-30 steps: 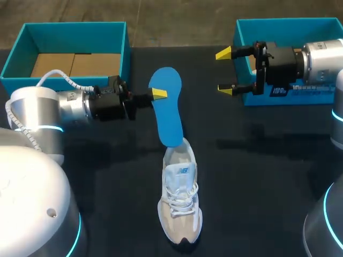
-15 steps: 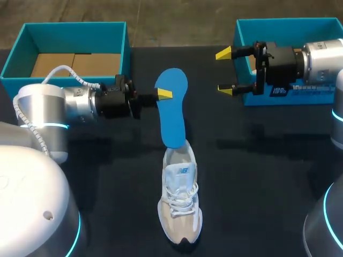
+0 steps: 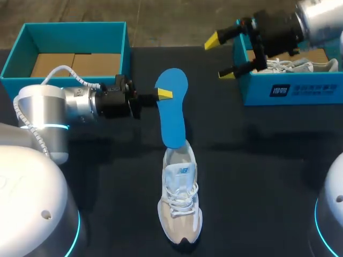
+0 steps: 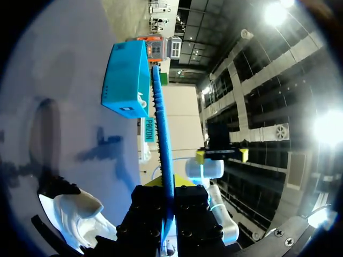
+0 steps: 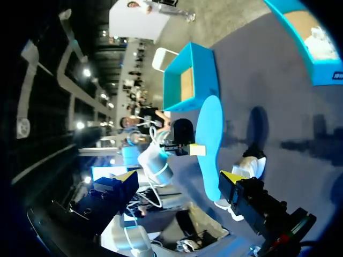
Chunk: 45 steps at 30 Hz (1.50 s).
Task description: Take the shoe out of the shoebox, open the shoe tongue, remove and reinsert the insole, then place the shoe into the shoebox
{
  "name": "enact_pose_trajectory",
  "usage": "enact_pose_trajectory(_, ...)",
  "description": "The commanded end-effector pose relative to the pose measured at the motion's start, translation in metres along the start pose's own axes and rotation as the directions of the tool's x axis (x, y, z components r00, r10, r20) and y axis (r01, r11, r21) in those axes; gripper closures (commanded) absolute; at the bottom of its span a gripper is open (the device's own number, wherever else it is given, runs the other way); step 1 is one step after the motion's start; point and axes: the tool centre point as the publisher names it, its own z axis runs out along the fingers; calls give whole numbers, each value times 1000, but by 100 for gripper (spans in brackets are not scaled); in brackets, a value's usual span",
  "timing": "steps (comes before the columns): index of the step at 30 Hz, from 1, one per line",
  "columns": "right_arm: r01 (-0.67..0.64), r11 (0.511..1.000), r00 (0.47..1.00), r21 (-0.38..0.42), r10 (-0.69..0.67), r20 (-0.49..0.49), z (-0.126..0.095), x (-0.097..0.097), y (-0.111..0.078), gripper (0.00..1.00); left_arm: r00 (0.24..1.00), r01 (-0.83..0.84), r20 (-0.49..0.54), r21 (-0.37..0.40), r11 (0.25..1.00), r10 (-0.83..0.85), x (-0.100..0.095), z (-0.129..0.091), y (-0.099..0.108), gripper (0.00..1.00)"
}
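"Head view first: where is the insole (image 3: 172,107)?"

"Standing up out of the shoe (image 3: 180,201), its lower end at the collar. I judge that it's placed to slide back in. The shoe lies on the table (image 3: 241,176), toe toward me."

"And your grippers?"

"My left gripper (image 3: 161,95) pinches the insole's edge, above the shoe. My right gripper (image 3: 218,57) is spread wide and empty, beyond the shoe by the right shoebox (image 3: 289,91)."

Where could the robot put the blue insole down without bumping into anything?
Bare table lies between the white shoe and the right shoebox, and also between the shoe and the left arm. The left shoebox looks empty too. It is crowded in the middle, where the left gripper holds the insole over the shoe's heel.
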Motion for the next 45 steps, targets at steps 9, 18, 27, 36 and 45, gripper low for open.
enact_pose_trajectory(9,44,999,725,3,-34,688,29,48,-9,0,1000,1,2,-1,1000,-1,1,-1,1,100)
enact_pose_trajectory(18,95,994,489,-48,-5,872,41,73,-20,0,1000,1,2,-1,1000,-1,1,-1,1,100)
enact_pose_trajectory(27,126,992,333,-23,-20,943,70,79,-26,0,1000,1,2,-1,1000,-1,1,-1,1,100)
enact_pose_trajectory(36,130,992,271,6,-41,962,91,80,-29,0,1000,1,2,-1,1000,-1,1,-1,1,100)
enact_pose_trajectory(45,130,991,278,-20,-17,960,94,79,-33,0,1000,1,2,-1,1000,-1,1,-1,1,100)
